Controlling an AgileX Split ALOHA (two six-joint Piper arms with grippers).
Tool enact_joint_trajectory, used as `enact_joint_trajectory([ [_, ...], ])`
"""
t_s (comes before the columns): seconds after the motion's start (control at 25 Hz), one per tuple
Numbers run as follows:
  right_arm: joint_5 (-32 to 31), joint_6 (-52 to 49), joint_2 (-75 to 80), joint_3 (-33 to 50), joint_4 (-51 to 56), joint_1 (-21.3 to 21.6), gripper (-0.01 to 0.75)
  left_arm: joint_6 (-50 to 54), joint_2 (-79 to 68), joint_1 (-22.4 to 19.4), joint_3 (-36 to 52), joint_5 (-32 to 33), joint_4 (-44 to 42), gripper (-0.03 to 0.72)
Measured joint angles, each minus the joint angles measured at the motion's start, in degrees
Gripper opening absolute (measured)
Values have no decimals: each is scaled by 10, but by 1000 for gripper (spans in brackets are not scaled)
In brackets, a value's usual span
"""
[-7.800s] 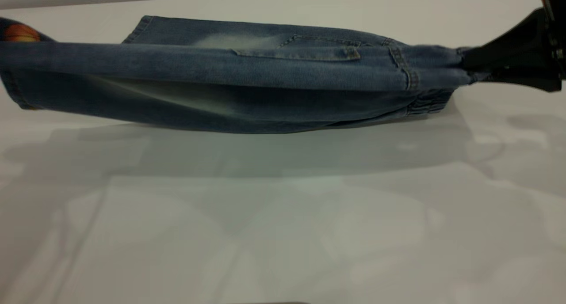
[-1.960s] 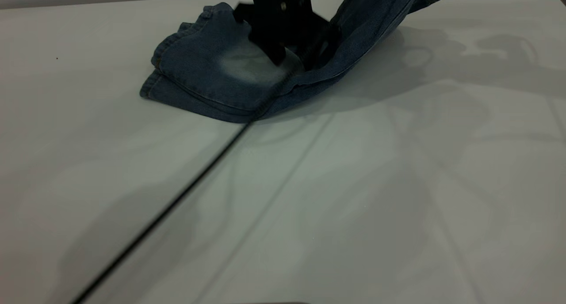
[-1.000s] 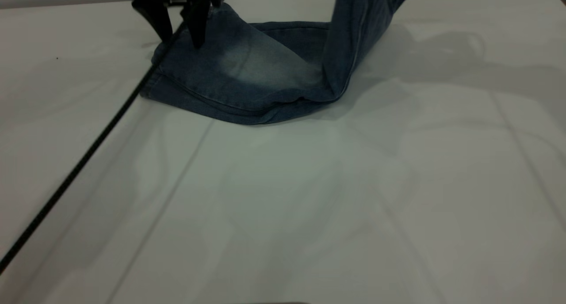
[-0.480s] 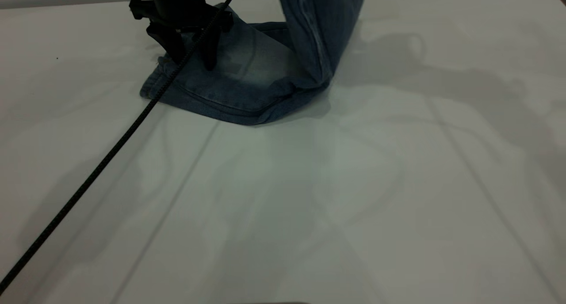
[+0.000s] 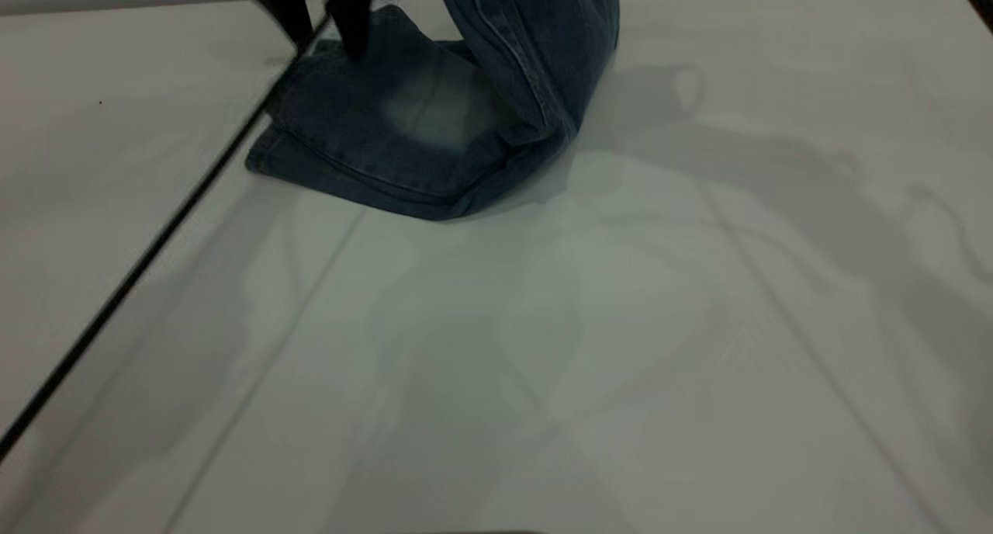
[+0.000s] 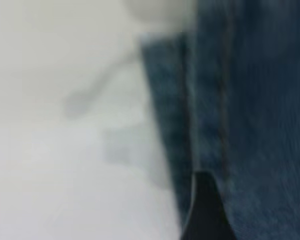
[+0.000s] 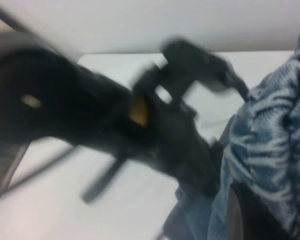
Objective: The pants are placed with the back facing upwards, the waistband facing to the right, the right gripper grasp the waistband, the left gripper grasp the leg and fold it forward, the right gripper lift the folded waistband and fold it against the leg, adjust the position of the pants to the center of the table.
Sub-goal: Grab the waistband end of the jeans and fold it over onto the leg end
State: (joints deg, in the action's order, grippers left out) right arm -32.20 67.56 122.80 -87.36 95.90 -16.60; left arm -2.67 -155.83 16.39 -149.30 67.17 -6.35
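Observation:
The blue denim pants (image 5: 411, 130) lie on the white table (image 5: 621, 324) at the far middle, folded lengthwise. The leg (image 5: 341, 146) rests flat, hems to the left. The waistband end (image 5: 535, 29) rises steeply and leans over the leg, running out of the exterior view's top. My left gripper (image 5: 327, 51) hovers open just above the hems, nothing between its fingers; one fingertip (image 6: 205, 210) shows over the hem (image 6: 170, 110). My right gripper is outside the exterior view; its finger (image 7: 242, 217) sits against the gathered waistband (image 7: 270, 135), shut on it.
The left arm's thin black cable (image 5: 140, 262) runs diagonally across the table's left side toward the near edge. The left arm (image 7: 115, 120) shows blurred in the right wrist view, close to the lifted denim. Bare tabletop spreads in front and to the right.
The lifted waistband end has swung left and now leans over the leg. The left gripper dipped onto the hems half a second ago and has since risen, still open.

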Motion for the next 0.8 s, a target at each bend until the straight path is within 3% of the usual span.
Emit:
enact_joint_trajectory([
  [0.32,-4,19,73,-3,37,-1,76,2,16,0,-155,0,-30,455],
  [0.8,-121,93,173,-28,69,-1,90,-3,37,0,-174,0,40,455],
])
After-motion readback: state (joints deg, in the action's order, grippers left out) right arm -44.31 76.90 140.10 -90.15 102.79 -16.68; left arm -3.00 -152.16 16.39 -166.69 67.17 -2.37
